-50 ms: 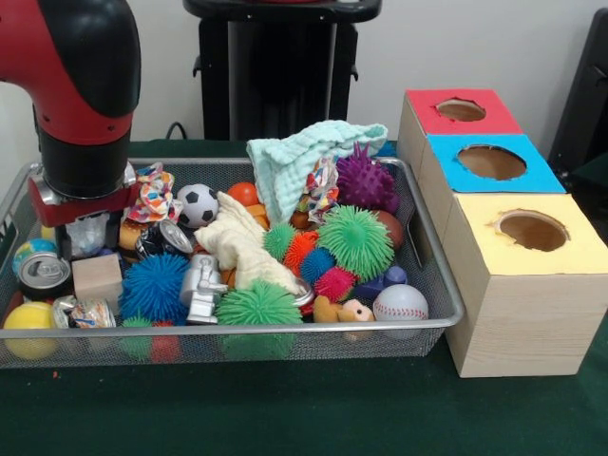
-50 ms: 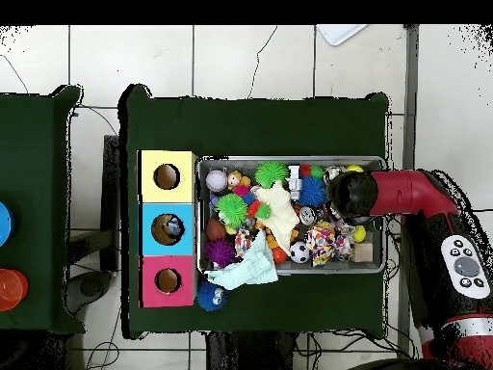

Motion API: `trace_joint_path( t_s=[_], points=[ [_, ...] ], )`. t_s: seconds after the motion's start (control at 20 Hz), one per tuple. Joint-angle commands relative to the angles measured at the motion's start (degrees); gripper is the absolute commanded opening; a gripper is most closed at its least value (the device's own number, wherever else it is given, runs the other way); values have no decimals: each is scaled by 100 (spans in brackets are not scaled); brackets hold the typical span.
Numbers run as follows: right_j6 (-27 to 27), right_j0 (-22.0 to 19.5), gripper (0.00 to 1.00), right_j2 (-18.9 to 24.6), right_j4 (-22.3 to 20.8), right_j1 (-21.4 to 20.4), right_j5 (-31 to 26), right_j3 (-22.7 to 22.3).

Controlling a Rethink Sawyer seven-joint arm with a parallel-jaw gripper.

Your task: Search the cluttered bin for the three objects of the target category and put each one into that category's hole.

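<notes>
Worktop [image 1: 285, 408] lying bare before bin [image 1: 446, 304]. Arm reaching down over cans [image 1: 45, 275] at bin's end; fingers' state hidden, cannot tell. Searching step seemingly underway; holes [image 1: 532, 230] sitting well apart, needing a lift and carry across.

Your desk [image 1: 285, 418], draped in dark green, carries the wire bin [image 1: 446, 302] and, beside it, three wooden boxes [image 1: 518, 313] in a touching row.

My red and black arm [image 1: 81, 85] hung bent at the elbow with its wrist pointing straight down, low at one end of the clutter, and I could not see the claw beneath it.
</notes>
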State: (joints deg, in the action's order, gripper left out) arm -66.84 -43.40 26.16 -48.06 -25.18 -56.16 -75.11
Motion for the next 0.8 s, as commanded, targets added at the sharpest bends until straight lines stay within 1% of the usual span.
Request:
trace_joint_path(
  t_s=[0.05, 0.15, 0.35, 0.5, 0.65, 0.8],
  points=[
    [1168, 50, 100, -385, -162, 119, -958, -215],
    [1149, 101, 100, -423, -143, 87, -1083, -211],
    [1112, 373, 100, -634, -195, -117, -1584, -166],
    [982, 429, 100, -734, -178, -196, -1574, -277],
    [842, 474, 100, -804, -167, -182, -1511, -365],
    [786, 547, 100, -882, -175, -172, -1632, -353]
  ],
)
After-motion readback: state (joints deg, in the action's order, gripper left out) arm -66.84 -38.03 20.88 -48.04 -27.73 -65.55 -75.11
